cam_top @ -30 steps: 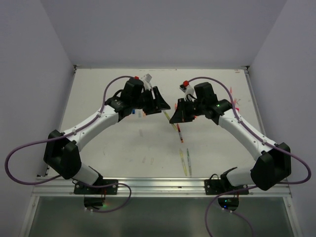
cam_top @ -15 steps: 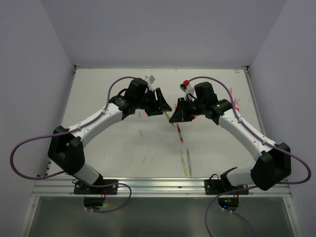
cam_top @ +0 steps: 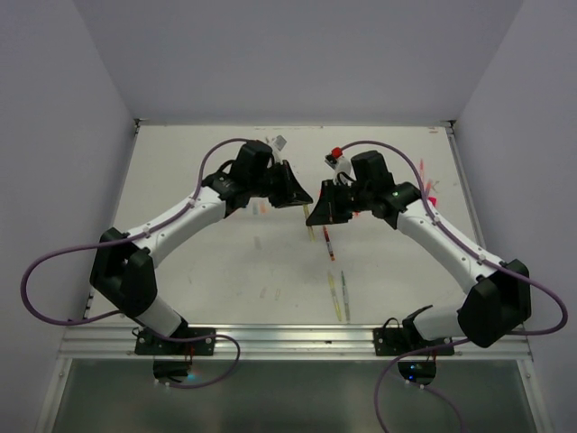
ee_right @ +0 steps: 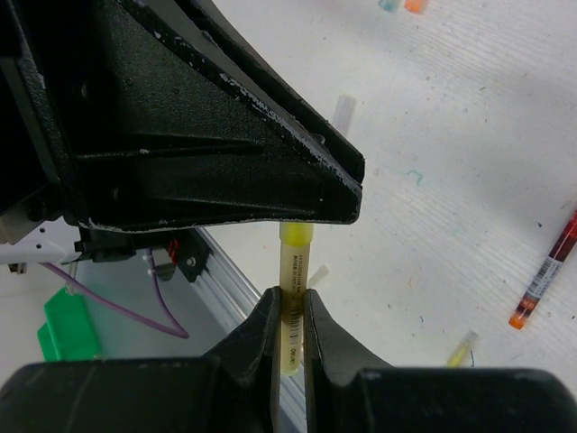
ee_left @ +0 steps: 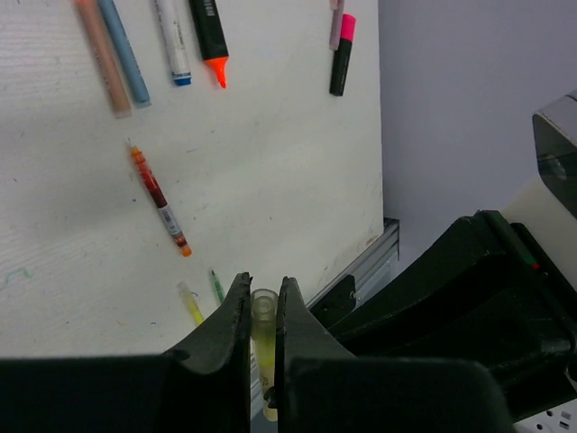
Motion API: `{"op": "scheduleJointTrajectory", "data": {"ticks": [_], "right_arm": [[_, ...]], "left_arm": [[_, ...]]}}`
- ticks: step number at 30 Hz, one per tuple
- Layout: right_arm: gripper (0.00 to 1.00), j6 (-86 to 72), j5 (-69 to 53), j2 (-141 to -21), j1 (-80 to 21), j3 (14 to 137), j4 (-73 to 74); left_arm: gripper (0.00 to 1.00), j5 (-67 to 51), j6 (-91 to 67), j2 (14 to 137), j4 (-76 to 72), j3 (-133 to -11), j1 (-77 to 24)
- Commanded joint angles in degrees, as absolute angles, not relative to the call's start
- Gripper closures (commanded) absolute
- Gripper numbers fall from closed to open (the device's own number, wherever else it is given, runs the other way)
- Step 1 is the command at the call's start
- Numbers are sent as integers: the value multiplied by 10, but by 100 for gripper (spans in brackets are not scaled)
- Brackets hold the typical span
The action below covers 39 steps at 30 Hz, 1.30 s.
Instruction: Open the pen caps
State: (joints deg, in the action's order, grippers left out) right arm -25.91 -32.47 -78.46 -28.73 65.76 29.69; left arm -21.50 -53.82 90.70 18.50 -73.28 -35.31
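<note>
The jaws of the left gripper (ee_left: 263, 293) have just narrowed onto the yellow-green cap (ee_left: 263, 316) of the pen (ee_right: 294, 271), held above the tabletop (ee_left: 270, 180). Those of the right gripper (ee_right: 290, 302) clamp its barrel, so pulling the two apart seems next.

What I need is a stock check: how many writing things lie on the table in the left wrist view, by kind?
Slim pens: 4 (peach pen, blue pen, white pen, red pen)
Stubby highlighters: 2 (orange-tipped highlighter, pink-ended highlighter)
Partly hidden pieces: 3 (yellow piece, green piece, pinkish piece)
Total: 9, excluding the yellow pen in the left gripper
</note>
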Motion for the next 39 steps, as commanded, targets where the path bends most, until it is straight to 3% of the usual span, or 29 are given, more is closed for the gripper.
{"op": "scheduleJointTrajectory", "data": {"ticks": [1, 4, 8, 14, 17, 28, 39], "right_arm": [[100, -265, -330, -780, -290, 691, 270], [87, -262, -326, -787, -296, 691, 267], [77, -255, -321, -803, -302, 696, 271], [76, -251, -314, -821, -316, 703, 270], [100, -244, -291, -829, -328, 707, 282], [100, -200, -72, -795, -433, 644, 365], [100, -204, -69, -794, -425, 654, 371]], "left_arm": [[100, -231, -532, 907, 192, -744, -356], [100, -240, -550, 905, 179, -734, -355], [100, -243, -564, 906, 178, -733, -355], [100, -237, -572, 911, 195, -742, -355], [100, -238, -572, 916, 204, -754, -356], [100, -152, -544, 991, 384, -924, -279], [100, -178, -539, 969, 328, -857, -240]]}}
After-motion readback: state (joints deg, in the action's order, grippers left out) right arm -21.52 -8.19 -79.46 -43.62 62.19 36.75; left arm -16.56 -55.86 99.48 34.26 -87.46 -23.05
